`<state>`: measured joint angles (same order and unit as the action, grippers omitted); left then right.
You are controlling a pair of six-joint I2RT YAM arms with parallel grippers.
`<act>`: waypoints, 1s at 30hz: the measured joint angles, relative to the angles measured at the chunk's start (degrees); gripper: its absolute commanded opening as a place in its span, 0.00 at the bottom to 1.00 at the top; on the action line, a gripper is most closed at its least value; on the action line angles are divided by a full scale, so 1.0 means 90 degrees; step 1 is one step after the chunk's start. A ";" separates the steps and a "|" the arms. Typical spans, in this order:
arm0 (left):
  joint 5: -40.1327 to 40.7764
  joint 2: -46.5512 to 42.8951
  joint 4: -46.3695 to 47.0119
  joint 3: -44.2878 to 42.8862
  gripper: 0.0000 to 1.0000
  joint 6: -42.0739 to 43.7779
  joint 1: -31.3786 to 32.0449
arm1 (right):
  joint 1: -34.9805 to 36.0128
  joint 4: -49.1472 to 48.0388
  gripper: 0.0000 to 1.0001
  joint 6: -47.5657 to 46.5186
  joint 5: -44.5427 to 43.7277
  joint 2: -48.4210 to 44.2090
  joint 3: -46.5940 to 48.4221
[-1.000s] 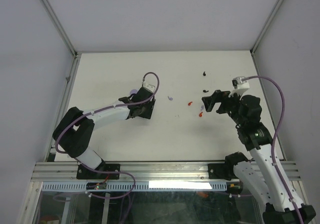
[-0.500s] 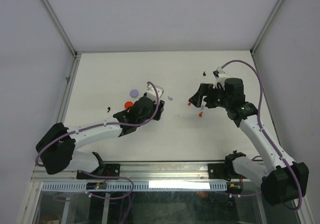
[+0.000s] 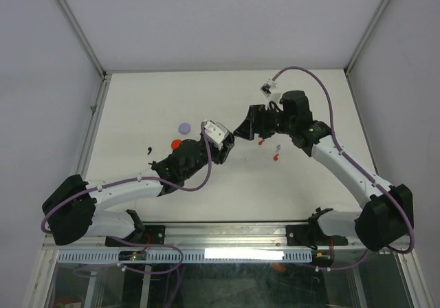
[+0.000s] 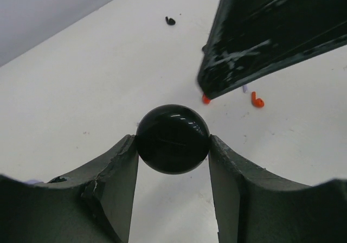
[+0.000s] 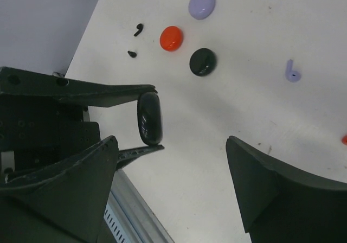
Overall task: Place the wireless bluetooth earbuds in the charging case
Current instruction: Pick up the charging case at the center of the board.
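Observation:
My left gripper is shut on a round black charging case and holds it edge-on above the table; the case also shows in the right wrist view. My right gripper is open and empty, facing the held case from close by. In the top view the left gripper and right gripper nearly meet at mid-table. Red earbuds and a lilac earbud lie below the right gripper. Black earbuds lie apart on the table.
A lilac round case, a red round case and a black disc sit left of centre. A black earbud lies left of them. Walls enclose the table on three sides.
My left gripper has moved right toward the centre, carrying the black case. My right arm has swung left and forward, so its open gripper now faces the left gripper.

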<state>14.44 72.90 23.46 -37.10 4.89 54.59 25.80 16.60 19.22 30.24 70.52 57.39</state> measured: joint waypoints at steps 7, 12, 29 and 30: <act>-0.0289 -0.0104 0.0384 0.0078 0.38 0.0223 0.0027 | 0.0510 -0.0066 0.66 0.0141 0.0056 0.0529 0.0313; -0.0323 -0.0112 0.0449 0.0083 0.39 0.0236 0.0027 | 0.0644 -0.0063 0.51 0.0107 0.0080 0.0612 0.0328; -0.0896 -0.0865 0.0427 0.0551 0.84 -0.0117 0.0027 | 0.0716 0.0257 0.00 -0.0945 0.0612 0.0551 0.0520; -0.1020 -0.0986 0.0391 0.0585 0.84 -0.0177 -0.0032 | 0.0716 0.0272 0.00 -0.1025 0.0656 0.0517 0.0522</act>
<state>5.26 64.03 26.98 -31.83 3.29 54.30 32.25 19.05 10.00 36.14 75.18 62.08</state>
